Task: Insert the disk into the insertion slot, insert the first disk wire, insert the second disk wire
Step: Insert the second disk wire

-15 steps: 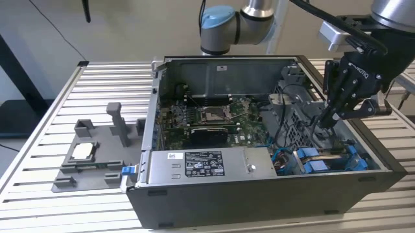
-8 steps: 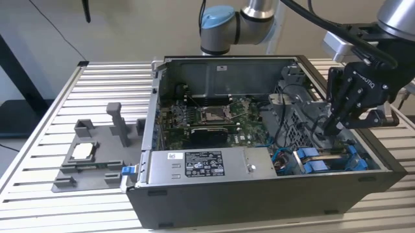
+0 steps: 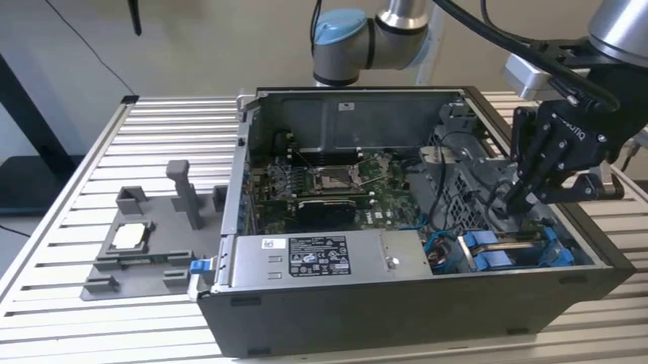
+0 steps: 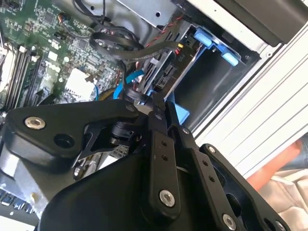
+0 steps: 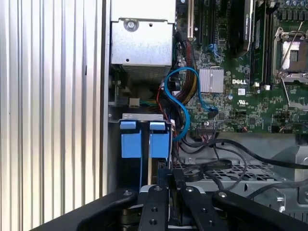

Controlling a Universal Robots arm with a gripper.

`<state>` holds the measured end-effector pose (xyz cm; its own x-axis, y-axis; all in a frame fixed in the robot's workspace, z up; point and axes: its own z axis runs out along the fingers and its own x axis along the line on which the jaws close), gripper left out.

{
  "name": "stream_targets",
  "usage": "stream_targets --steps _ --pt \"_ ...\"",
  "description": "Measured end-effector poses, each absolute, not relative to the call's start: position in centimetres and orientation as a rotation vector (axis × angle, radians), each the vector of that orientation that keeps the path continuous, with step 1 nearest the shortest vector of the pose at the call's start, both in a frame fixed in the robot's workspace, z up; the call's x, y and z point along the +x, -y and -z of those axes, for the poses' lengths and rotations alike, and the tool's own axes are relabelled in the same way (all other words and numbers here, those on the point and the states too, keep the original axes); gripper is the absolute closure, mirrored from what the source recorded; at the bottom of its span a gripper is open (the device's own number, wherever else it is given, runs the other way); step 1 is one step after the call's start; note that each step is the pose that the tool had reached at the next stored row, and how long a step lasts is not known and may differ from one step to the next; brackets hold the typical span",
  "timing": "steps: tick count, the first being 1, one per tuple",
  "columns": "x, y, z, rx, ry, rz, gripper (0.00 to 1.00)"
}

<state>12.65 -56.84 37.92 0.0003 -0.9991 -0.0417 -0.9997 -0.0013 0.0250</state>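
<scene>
The gripper (image 3: 526,199) hangs low inside the open computer case (image 3: 405,303), just above the insertion slot (image 3: 511,250) with its blue fittings. Its fingers (image 4: 159,103) are clenched together on a dark cable connector (image 4: 131,94) — probably a disk wire. The disk (image 5: 153,166) seems already seated in the slot — only its blue carrier edge shows.

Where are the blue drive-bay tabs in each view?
Exterior view: blue tabs at the case's front corner on the exterior view's right, just below the gripper.
First wrist view: two blue tabs side by side between the case wall and the cables, beyond the gripper.
Second wrist view: blue tabs at the bay's far end, beside the ribbed table.
Shared landmark: the green motherboard.
</scene>
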Motion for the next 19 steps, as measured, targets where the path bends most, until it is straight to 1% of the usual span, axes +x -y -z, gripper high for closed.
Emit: stream_targets --steps 5,19 --pt "12.7 56.8 -37.4 -2.199 -2.195 -0.039 0.84" --pt "12.7 56.8 -35.6 -2.175 -2.169 0.017 0.84"
